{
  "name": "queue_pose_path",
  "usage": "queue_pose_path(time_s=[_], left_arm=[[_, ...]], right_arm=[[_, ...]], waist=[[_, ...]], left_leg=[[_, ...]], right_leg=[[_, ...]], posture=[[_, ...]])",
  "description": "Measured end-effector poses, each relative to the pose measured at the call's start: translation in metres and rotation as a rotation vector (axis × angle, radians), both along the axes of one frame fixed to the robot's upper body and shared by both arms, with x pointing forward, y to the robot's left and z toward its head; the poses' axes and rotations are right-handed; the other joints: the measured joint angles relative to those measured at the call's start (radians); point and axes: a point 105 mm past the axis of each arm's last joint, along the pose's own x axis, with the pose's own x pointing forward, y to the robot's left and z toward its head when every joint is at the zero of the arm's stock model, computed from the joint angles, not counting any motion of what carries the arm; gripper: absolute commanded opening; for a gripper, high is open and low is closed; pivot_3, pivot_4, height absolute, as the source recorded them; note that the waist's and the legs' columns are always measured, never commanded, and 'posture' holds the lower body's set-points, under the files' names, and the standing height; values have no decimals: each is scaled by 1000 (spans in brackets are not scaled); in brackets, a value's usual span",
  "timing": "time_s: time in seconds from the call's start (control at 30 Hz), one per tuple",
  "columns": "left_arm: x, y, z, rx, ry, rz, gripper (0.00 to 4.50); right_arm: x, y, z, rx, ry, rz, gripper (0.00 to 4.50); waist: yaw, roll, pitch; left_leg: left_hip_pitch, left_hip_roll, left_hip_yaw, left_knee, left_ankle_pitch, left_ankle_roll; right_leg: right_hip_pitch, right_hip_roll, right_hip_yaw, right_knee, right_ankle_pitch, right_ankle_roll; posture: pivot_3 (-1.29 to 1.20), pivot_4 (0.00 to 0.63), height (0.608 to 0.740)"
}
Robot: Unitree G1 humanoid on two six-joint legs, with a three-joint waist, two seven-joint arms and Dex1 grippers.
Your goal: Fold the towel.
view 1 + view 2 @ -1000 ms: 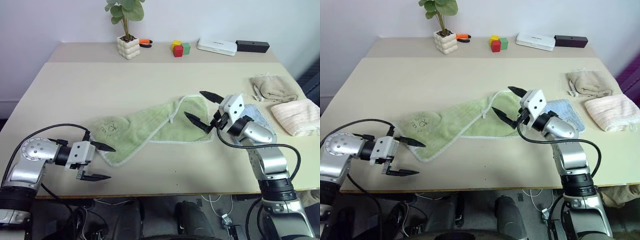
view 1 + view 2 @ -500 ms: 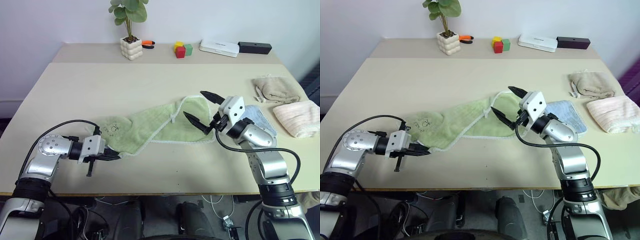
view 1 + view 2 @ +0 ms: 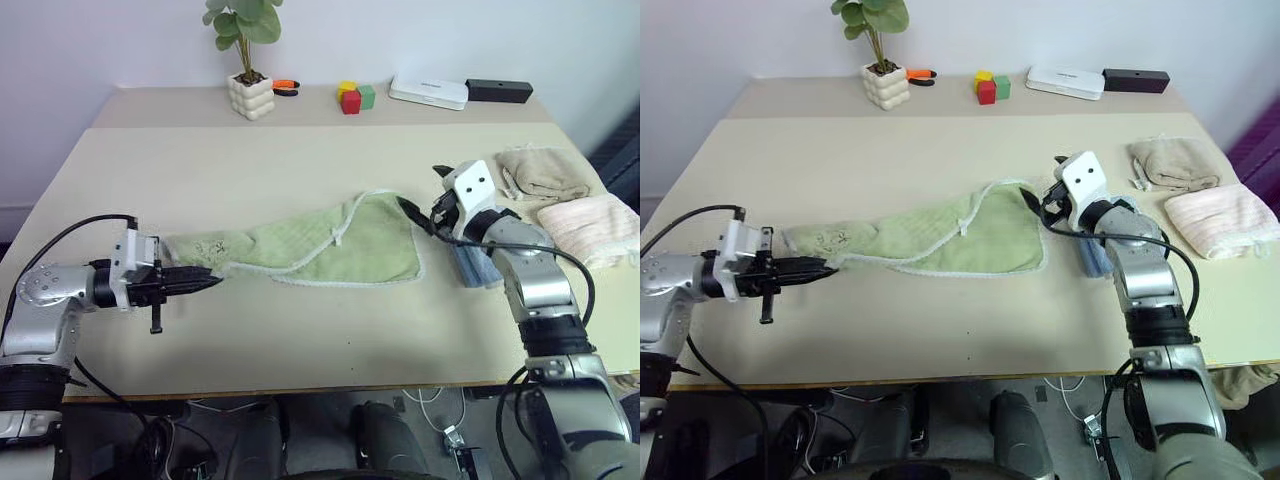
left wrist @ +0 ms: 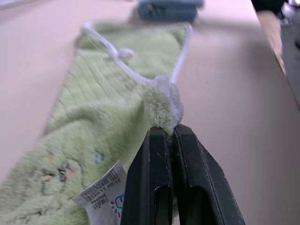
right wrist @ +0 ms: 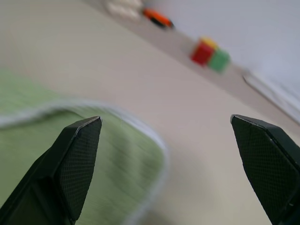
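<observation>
- Left hand (image 3: 205, 281), lower left, pinches the towel (image 3: 320, 243) corner.
- Right hand (image 3: 424, 200), wide open, apparently nears the opposite corner; it must grip next.

The right hand (image 3: 425, 205) hides most of the blue towel (image 3: 470, 268).

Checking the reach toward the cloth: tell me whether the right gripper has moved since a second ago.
Yes. The right gripper, open, has gone away from the front table edge, toward the beige folded towel, and now sits at the green towel's right end.
</observation>
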Motion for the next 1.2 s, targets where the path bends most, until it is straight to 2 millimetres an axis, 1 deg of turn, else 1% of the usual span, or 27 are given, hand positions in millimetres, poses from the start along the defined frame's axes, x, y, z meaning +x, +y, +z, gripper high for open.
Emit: queue_pose_path(time_s=[0.07, 0.13, 0.23, 0.33, 0.43, 0.6, 0.73, 0.83, 0.93, 1.03, 1.13, 1.2], left_arm=[[-4, 4, 3, -26, -3, 23, 47], [-8, 8, 2, -38, 3, 49, 47], [-16, 13, -1, -50, 20, 84, 47], [-23, 19, -1, -52, 14, 116, 47], [-28, 20, 0, -60, 17, 121, 47], [-33, 20, 2, -55, 15, 138, 47], [-37, 19, 0, -49, 31, 146, 47], [-39, 20, 1, -47, 34, 154, 47], [-40, 19, 3, -43, 27, 153, 47], [-41, 16, 4, -37, 22, 145, 47], [-42, 14, 3, -33, 23, 146, 0], [-43, 14, 3, -34, 30, 150, 0]], right_arm=[[9, -2, 0, -14, 20, -12, 4500], [15, 0, -3, -37, 33, 3, 4500], [22, 4, -13, -79, 70, 20, 4500], [30, 12, -22, -50, 117, 30, 4500], [37, 22, -25, -20, 153, 48, 4500], [44, 34, -30, 8, 198, 48, 4500], [45, 34, -35, -43, 205, 43, 4500], [45, 31, -45, -115, 222, 30, 4500], [47, 33, -46, -122, 225, 17, 4500], [51, 40, -47, -86, 238, -14, 4500], [53, 38, -50, 20, 281, -67, 3602], [52, 40, -54, 97, 331, -82, 2615]], waist=[[-4, 0, 0], [-5, 0, 0], [-5, 0, 0], [-6, 1, 0], [-4, 1, 1], [-4, 1, 1], [-4, 1, 1], [-6, 1, 1], [-13, 1, 1], [-25, 1, 1], [-28, 1, 1], [-27, 1, 1]], left_leg=[[0, 0, 0, -1, 0, 0], [0, 0, 0, -1, 0, 0], [0, 0, 1, -1, 0, 0], [0, 0, 1, -1, 0, 0], [0, 0, 1, -1, 0, 0], [0, 0, 1, -1, 0, 0], [0, 0, 1, -1, 0, 0], [0, 0, 1, -1, 0, 0], [0, 0, 1, -1, 0, 0], [0, 1, 1, -2, 0, -1], [0, 1, 1, -2, 0, -1], [0, 1, 1, -2, 0, -1]], right_leg=[[-1, 0, 0, 0, 0, 0], [-1, 0, 0, 0, 0, 0], [-1, 0, 0, 0, 0, 0], [-1, 0, 0, 0, 0, 0], [-1, 0, 0, 0, 0, 0], [-1, 0, 0, 0, 0, 0], [-1, 0, 0, 0, 0, 0], [-1, 0, 0, 0, -1, -1], [-1, 0, 0, 0, 0, -1], [-1, 0, 0, 0, 0, -1], [-1, 0, 0, 0, 0, 0], [-1, 0, 0, 0, 0, 0]], posture=[[0, 150, 735], [0, 150, 735], [0, 150, 735], [0, 150, 735], [0, 150, 735], [0, 150, 735], [0, 150, 735], [0, 150, 735], [0, 150, 735], [0, 150, 735], [0, 150, 735], [0, 150, 735]])
